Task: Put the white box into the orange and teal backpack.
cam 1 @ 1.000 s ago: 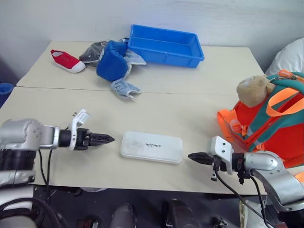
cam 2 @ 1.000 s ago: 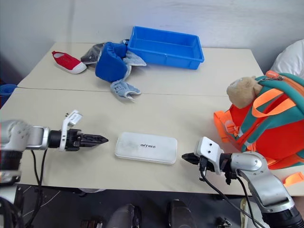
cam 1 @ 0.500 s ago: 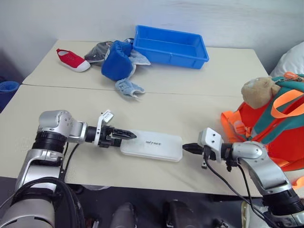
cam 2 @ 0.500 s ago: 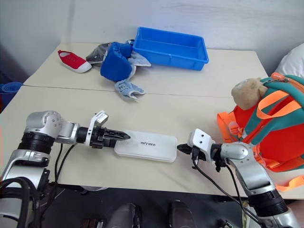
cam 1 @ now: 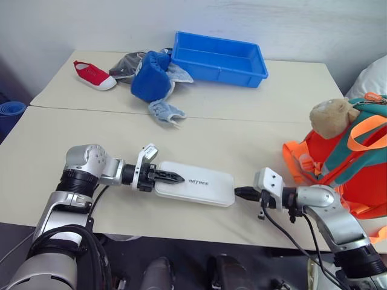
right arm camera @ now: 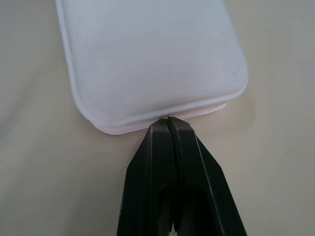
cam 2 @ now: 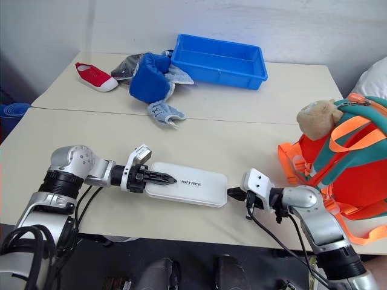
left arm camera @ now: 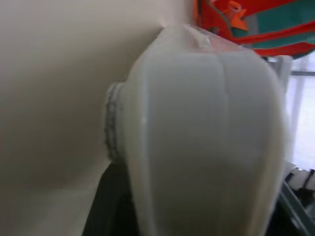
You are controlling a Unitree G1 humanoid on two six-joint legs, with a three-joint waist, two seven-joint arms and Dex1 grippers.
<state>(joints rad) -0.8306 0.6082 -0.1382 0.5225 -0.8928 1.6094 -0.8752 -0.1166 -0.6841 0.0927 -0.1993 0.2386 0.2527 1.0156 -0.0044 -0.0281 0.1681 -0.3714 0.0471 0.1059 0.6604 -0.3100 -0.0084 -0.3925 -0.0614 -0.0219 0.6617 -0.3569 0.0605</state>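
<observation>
Left end effector (cam 1: 175,178) advanced, pinching white box (cam 1: 202,187) end; long axis left-right; right end effector (cam 1: 240,193) pressed together.

Plain indoor test room, likely robotics lab: two beige worktops (cam 1: 254,136) pushed together against bare white wall (cam 1: 91,24), staged props on top: blue plastic tray (cam 1: 217,59), small red shoe (cam 1: 94,75), blue fabric bundle (cam 1: 151,75).

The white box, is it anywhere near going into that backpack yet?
Not yet. The white box lies flat on the table. The left gripper reaches over one end; the right gripper, shut, touches the other. Lifting it and carrying it into the orange and teal backpack is left.
</observation>
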